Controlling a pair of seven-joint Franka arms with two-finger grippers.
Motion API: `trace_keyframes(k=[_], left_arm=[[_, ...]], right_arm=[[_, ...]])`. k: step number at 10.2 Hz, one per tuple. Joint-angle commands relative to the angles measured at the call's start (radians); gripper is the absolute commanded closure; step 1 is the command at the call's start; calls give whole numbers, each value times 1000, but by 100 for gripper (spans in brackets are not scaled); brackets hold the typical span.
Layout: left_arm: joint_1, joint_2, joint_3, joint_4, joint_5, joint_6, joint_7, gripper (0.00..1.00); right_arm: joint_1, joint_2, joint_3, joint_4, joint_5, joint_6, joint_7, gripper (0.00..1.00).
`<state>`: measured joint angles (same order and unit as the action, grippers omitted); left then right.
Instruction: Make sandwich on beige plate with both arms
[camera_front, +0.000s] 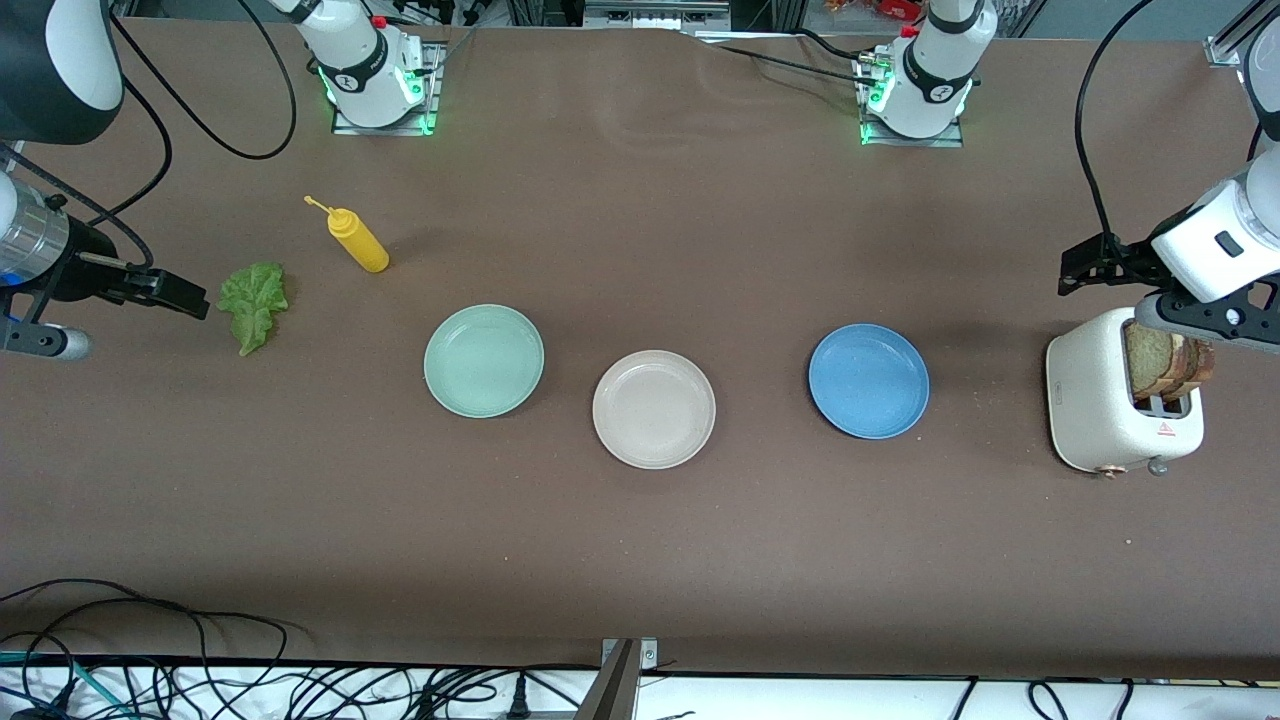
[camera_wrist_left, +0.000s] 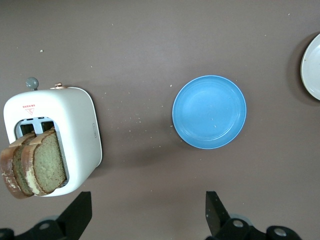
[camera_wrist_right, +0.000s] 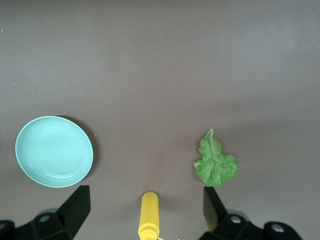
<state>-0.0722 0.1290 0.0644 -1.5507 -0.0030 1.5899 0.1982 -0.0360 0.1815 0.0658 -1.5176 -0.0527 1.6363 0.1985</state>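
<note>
Brown counter (camera_front: 640, 560) with three plates between two released grippers.
Beige plate (camera_front: 654, 409) sits bare at frame centre. Bread slices (camera_front: 1168, 362) stand in a white toaster (camera_front: 1105, 410) with a red warning label at right, under the open left gripper (camera_wrist_left: 145, 212). Lettuce leaf (camera_front: 253, 303) lies at left beside the open right gripper (camera_wrist_right: 144, 212).

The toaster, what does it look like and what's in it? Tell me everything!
The toaster is a small, rounded box, creamy white with faint speckles. It stands upright on the brown table at the left arm's end, beside the blue plate. Two slots open on top; brown bread slices stick up out of them, leaning together. It has a little grey knob, a coppery lever and a red warning label. Only the table and bread touch it.
</note>
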Motion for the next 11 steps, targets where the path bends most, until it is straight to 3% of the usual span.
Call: trace_keyframes(k=[1, 11], left_arm=[[-6, 1, 6, -2, -18, -4, 15, 0], [-6, 1, 6, -3, -18, -4, 15, 0]], right_arm=[[-16, -31, 15, -12, 17, 10, 4, 0], [-22, -1, 9, 19, 2, -13, -4, 0]])
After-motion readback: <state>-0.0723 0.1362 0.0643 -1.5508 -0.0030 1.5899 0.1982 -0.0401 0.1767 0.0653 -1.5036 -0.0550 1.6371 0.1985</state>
